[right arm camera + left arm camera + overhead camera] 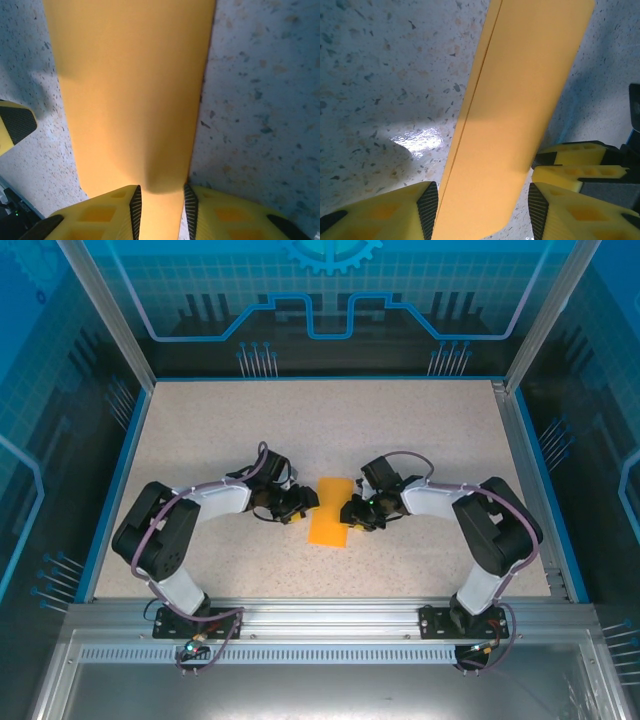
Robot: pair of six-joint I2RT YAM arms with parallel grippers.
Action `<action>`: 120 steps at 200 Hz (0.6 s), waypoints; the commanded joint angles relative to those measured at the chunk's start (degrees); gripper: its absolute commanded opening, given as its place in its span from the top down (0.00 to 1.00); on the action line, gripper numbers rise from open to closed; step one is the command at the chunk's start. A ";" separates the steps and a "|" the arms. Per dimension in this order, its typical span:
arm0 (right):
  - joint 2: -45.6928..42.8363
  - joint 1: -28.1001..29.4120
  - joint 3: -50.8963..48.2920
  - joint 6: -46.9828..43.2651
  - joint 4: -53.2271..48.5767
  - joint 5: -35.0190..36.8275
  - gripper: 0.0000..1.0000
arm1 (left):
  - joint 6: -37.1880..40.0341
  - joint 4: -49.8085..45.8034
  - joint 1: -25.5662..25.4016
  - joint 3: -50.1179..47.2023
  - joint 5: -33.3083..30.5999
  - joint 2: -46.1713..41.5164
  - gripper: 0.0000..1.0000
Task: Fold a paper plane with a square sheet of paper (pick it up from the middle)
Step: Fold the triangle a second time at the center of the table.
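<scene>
Flimsy folded orange sheet (330, 512): left gripper (481, 207) astride it half-open, right gripper (161, 205) seemingly pinching its end; grip the crease

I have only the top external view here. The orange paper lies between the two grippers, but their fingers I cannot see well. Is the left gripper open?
Observer: Yes. In the left wrist view the left gripper is open, one finger on each side of the square sheet of paper.
Operator: Is the sheet one layer?
Observer: No, folded: a second edge runs along one long side.
Operator: And the other arm?
Observer: The right gripper has its fingers closer together, orange paper filling the gap; whether they pinch it I cannot tell.
</scene>
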 commanded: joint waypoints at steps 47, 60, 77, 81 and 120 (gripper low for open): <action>-1.59 0.15 1.25 -0.11 -1.00 -1.98 0.67 | 0.26 -0.59 -0.32 1.37 0.91 1.21 0.45; 0.00 0.22 1.27 -0.27 -0.87 -1.48 0.67 | 0.25 -0.50 -0.36 1.34 0.89 1.13 0.45; 1.69 0.07 0.96 -0.28 0.78 -2.87 0.67 | 0.50 -0.60 -0.35 1.50 1.24 1.13 0.45; 1.98 0.05 0.86 -0.20 1.13 -3.12 0.67 | 0.60 -0.66 -0.36 1.56 1.37 1.18 0.45; -0.35 0.07 0.57 0.67 -0.39 -0.76 0.67 | 0.87 -1.19 -0.36 1.66 1.11 1.13 0.45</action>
